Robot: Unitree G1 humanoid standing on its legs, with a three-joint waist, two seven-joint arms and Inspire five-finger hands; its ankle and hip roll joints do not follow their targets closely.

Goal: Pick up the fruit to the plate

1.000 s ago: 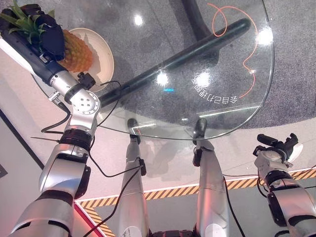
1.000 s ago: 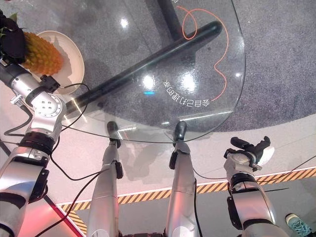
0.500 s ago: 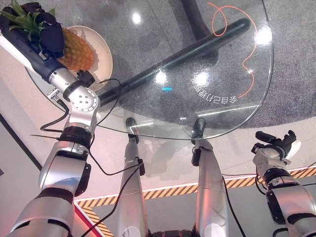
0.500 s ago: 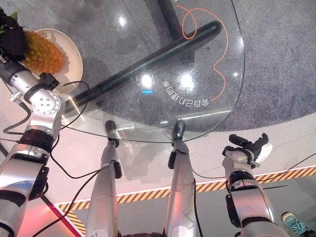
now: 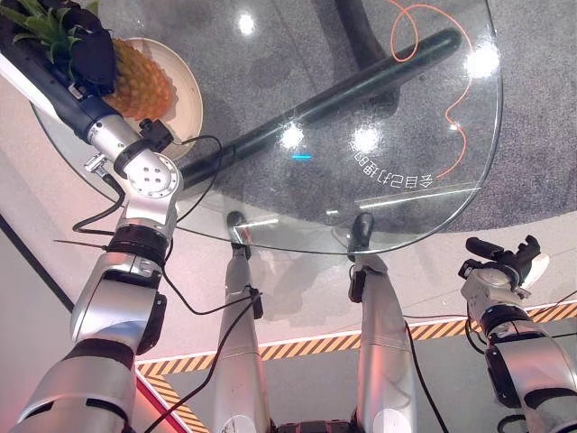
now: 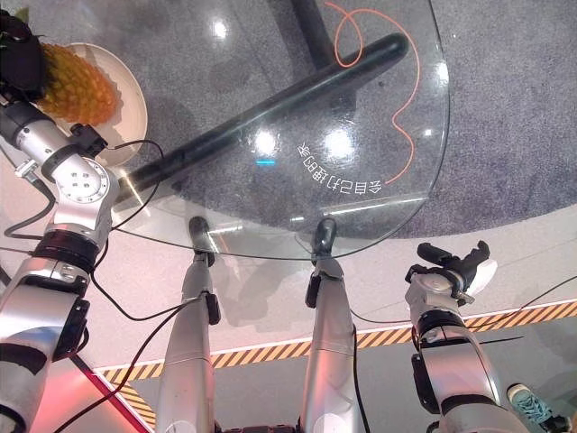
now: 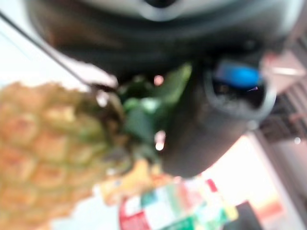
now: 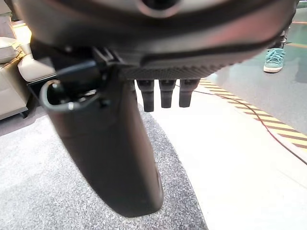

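A pineapple [image 5: 140, 86] lies over a cream plate [image 5: 187, 90] at the far left of the glass table; I cannot tell if it rests on the plate. My left hand [image 5: 90, 54] is curled round the fruit's leafy crown. In the left wrist view the pineapple [image 7: 38, 148] and its green leaves sit right against the dark hand [image 7: 192, 139]. My right hand [image 5: 505, 262] hangs off the table at the lower right, fingers relaxed and holding nothing; its thumb [image 8: 110, 153] shows straight in the right wrist view.
The round glass table [image 5: 433, 209] has a black base bar [image 5: 361, 81] under it and an orange line printed on its top. Yellow-black floor tape [image 5: 297, 347] runs near me. A person's shoe [image 6: 527, 397] stands at the lower right.
The whole picture has shifted slightly. My left hand keeps its hold on the pineapple at the plate, and my right hand hangs in about the same place.
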